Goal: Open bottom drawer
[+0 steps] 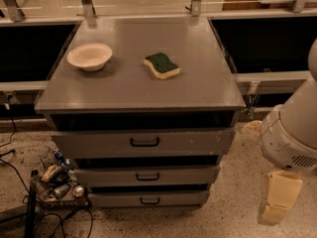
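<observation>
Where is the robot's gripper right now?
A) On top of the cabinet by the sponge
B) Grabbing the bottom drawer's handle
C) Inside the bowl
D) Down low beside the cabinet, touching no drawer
D: the gripper hangs near the floor off to the side of the cabinet, well apart from the bottom drawer, and nothing is on that drawer's small black handle.

cabinet top point(203, 78): bowl point(89, 56) left, sponge point(161, 65) centre | floor point(233, 217): cables point(74, 218) left
</observation>
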Action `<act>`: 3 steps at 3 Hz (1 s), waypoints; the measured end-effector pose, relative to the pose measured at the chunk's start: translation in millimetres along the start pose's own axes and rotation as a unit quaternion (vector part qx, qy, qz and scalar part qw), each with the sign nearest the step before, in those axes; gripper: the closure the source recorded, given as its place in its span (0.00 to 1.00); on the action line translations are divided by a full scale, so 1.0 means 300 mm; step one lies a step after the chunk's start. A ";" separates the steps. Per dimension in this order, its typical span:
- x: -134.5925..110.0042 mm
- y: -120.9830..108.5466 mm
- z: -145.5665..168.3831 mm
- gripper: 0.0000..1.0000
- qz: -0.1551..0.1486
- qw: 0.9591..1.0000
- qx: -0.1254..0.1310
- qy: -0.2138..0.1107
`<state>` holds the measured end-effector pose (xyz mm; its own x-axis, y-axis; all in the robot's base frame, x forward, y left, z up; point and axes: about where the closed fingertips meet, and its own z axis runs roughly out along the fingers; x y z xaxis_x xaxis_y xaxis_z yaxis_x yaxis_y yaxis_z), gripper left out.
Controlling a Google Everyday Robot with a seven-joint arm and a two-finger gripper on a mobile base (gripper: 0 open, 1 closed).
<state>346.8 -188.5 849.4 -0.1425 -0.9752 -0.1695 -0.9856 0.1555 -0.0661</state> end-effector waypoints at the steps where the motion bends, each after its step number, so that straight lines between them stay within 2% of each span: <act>1: 0.002 -0.014 0.105 0.00 0.017 0.999 -0.016 -0.028; 3: 0.000 0.001 0.322 0.00 0.039 0.995 -0.065 -0.066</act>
<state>355.3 -173.4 754.4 -0.2144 -0.9302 -0.2980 -0.9767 0.2002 0.0777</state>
